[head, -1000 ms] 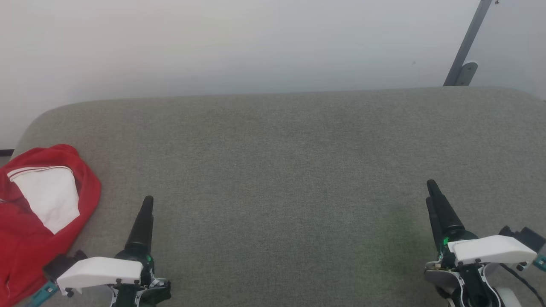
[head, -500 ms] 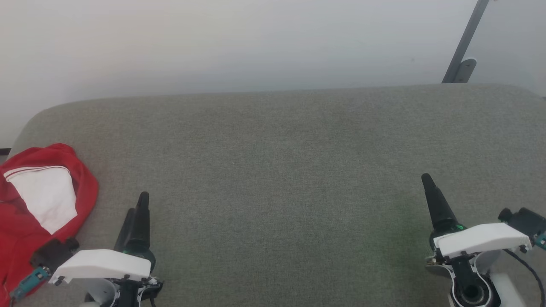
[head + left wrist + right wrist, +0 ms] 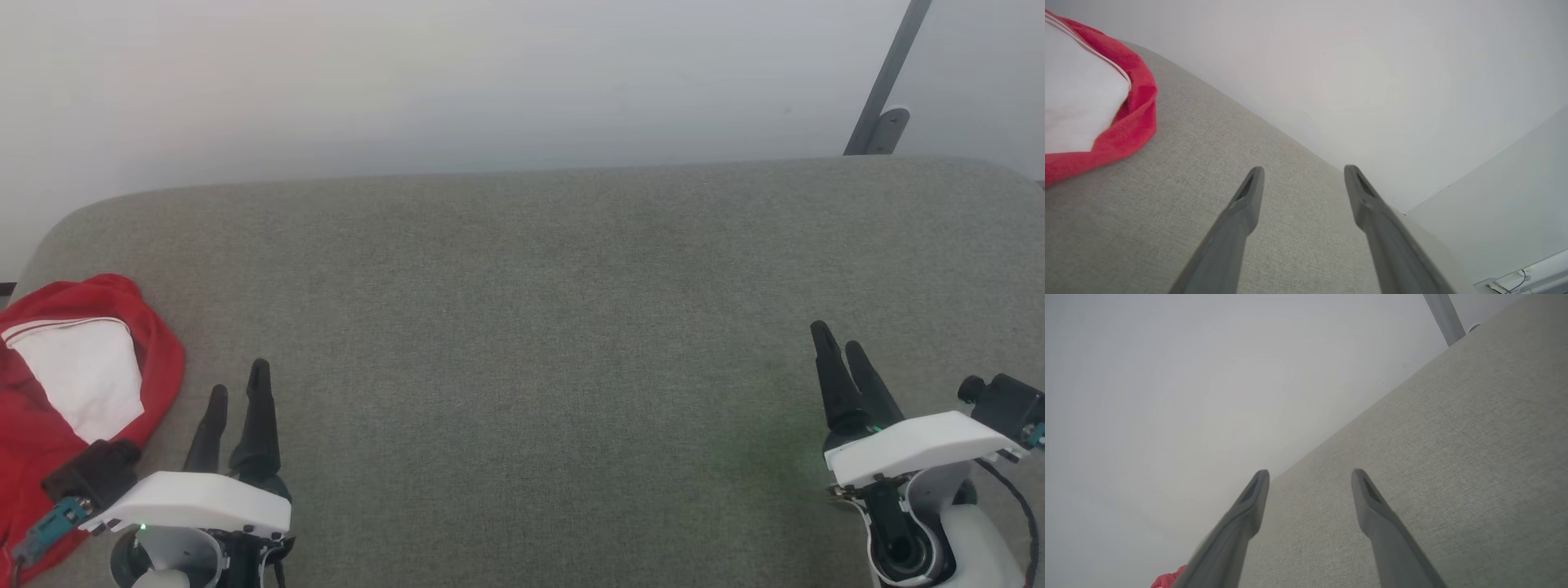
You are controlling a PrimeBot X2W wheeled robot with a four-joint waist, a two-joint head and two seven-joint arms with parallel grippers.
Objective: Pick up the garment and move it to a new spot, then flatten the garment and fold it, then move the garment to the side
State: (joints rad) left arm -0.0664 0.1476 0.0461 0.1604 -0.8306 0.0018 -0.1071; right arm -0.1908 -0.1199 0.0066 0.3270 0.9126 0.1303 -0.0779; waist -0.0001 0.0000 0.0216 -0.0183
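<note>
The grey padded bench point(image 3: 522, 327) carries the garment point(image 3: 82, 392) at its near left corner, crumpled, red cloth bunched round a white panel and running past the left edge of the head view. The left pincer point(image 3: 238, 382) hovers just beside it, fingers apart, holding nothing. The right pincer point(image 3: 837, 339), also spread and unladen, is well apart on the right. A grab into that heap may catch only one loose fold, or drag the cloth off the bench.

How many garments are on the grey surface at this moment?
1. The red and white garment lies bunched at the left edge of the grey surface, just left of the left end effector. It runs off the picture's edge, so more may be hidden.
</note>
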